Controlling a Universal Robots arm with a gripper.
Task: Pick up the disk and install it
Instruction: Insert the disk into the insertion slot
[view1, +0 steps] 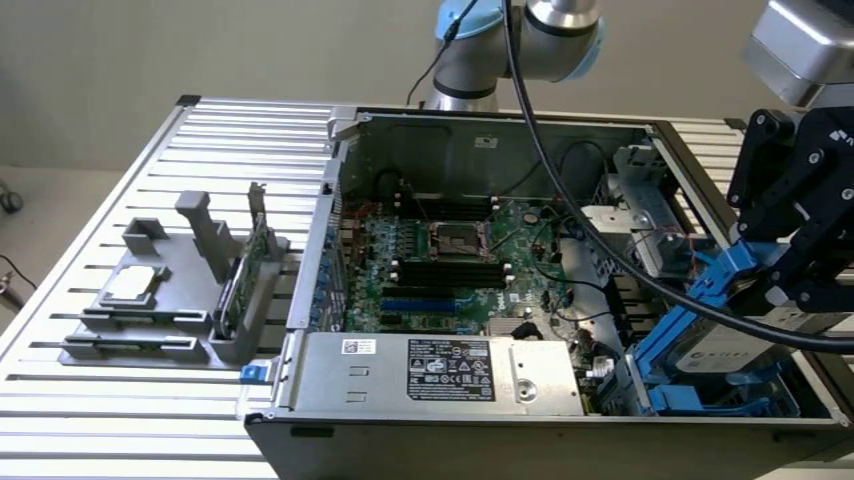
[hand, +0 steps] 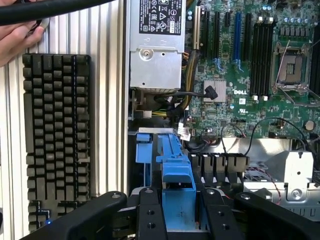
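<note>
Currently the disk (view1: 717, 348) is gripped by the claw (view1: 781, 285), with its fingers (hand: 149, 215) closed against either side of the blue rail. The disk is held tilted over the blue bay rails (view1: 694, 400) inside the open computer case (view1: 494, 145), at the corner on the exterior view's right, near the power-supply box (view1: 434, 370). Whether the disk touches the bay cannot be told. The motherboard (view1: 441, 260) is seen deeper in the case, apart from the disk. On the slatted tabletop (view1: 80, 420), at the exterior view's left of the case, a grey holder (view1: 174, 300) is set with a square chip (view1: 134, 285) on it. A black keyboard (hand: 55, 135) is laid beside the case, and a person's hand (hand: 17, 40) is seen just beyond one end of it.
</note>
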